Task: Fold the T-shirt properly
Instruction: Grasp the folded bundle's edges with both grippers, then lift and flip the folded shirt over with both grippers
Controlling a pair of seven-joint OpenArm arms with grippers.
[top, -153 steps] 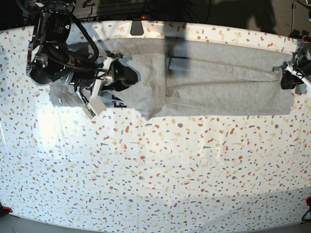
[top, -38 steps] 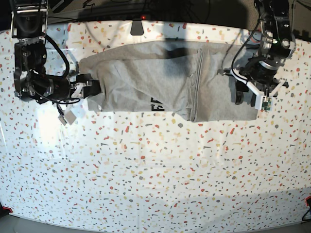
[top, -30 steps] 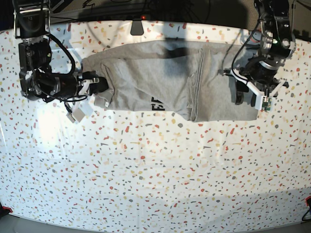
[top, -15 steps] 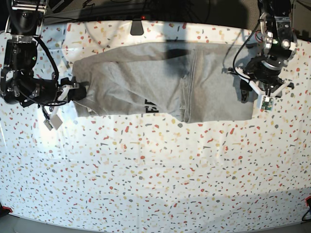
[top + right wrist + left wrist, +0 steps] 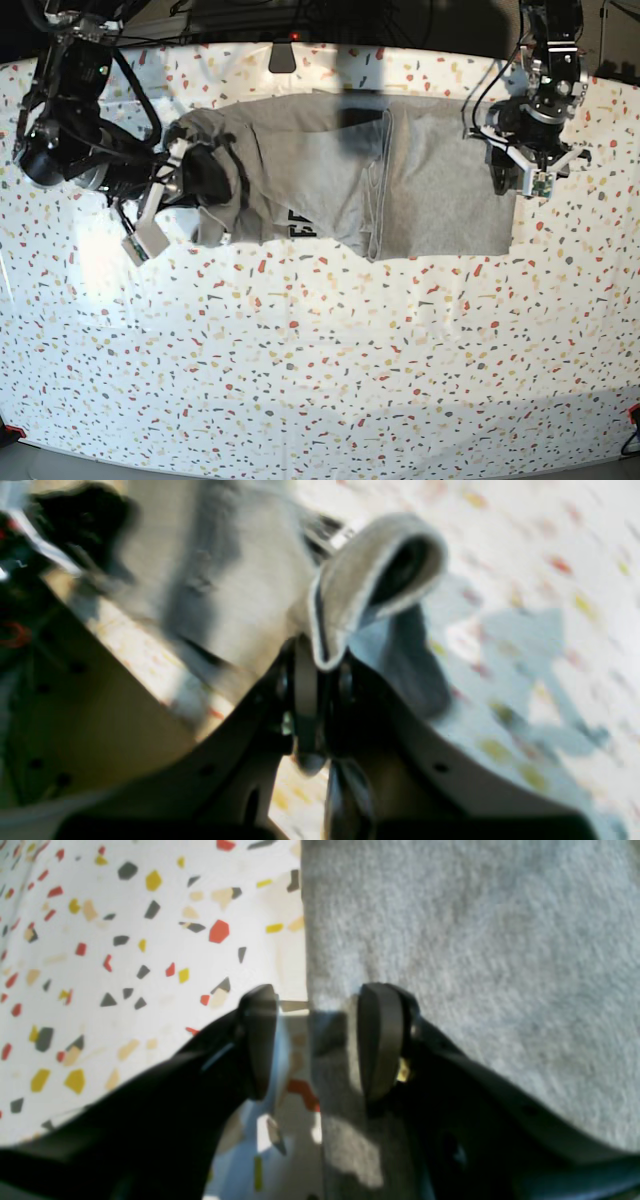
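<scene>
While the right hand point(image 5: 320, 680) pinches the grey T-shirt point(image 5: 420, 190), its end bunches; left hand point(image 5: 317, 1040) gapes empty.

Two black arms showing at the table's far corners

Black cables are looping along the right arm point(image 5: 75, 130) and left arm point(image 5: 545, 70); white brackets are carrying small wrist modules, and rounded black finger pads point(image 5: 380, 1040) are catching light.

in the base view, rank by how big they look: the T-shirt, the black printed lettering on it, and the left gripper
1. T-shirt, by far largest.
2. Left gripper.
3. Black lettering, only a small patch showing.
</scene>
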